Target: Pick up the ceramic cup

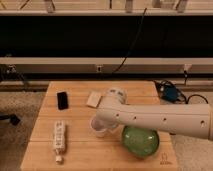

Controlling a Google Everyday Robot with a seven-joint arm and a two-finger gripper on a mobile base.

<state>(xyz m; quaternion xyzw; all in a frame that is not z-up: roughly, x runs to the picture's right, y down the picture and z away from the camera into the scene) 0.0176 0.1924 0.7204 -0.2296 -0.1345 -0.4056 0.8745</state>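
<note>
camera view: gripper sits over ceramic cup, at 9 o'clock of green bowl; its state can't tell. centre on cup b4 gripping, lift straight, don't nudge green bowl.

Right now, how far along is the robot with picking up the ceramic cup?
Done: the approach. The arm stretches across the wooden table, and the end effector is down at the ceramic cup, just left of the green bowl. In hand: the grasp, though the arm hides whether the cup is gripped. Left: the lift, since the cup looks to be resting on the table.
</note>
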